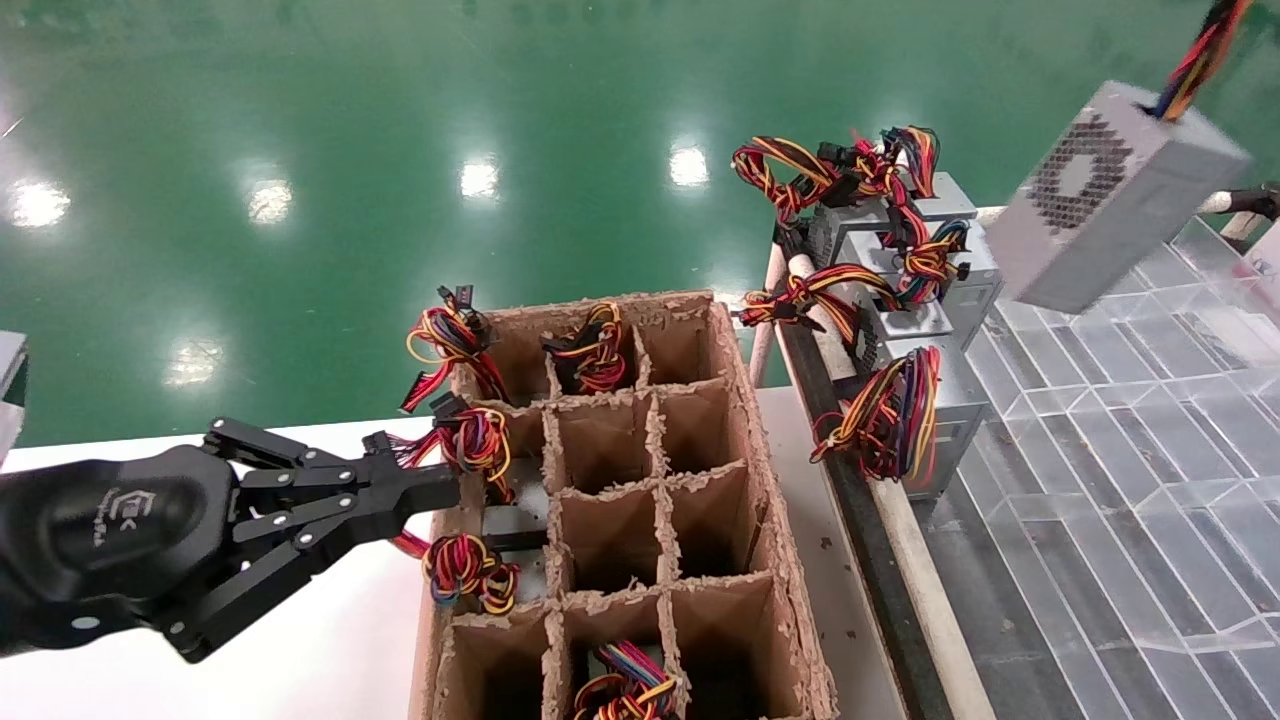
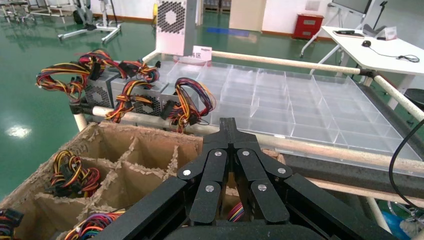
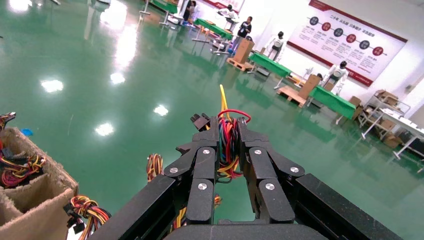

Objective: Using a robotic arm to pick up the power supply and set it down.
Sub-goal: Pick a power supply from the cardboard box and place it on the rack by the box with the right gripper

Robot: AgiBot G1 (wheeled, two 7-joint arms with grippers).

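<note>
- The right hand (image 3: 227, 132), black with jointed metal fingers, is clamped on the power supply's wire bundle (image 3: 229, 145).
- The power supply (image 1: 1110, 195), a grey metal box with honeycomb vent, hangs above the clear compartment tray (image 1: 1130, 420).
- The left hand (image 1: 445, 487), fingers pressed together, is beside the rough cardboard crate (image 1: 620, 500).

Head camera: high, looking forward and down on the cardboard box (image 1: 640, 500) of dividers, clear tray (image 1: 1120, 450) to the right, green floor (image 1: 300, 150) beyond. Left wrist camera: low, close behind its own fingers (image 2: 220, 165), facing right across the same box (image 2: 120, 165) toward the tray (image 2: 300, 100). Right wrist camera: close behind its fingers (image 3: 205, 160), facing out over the floor (image 3: 100, 75); box corner (image 3: 35, 200) shared.
</note>
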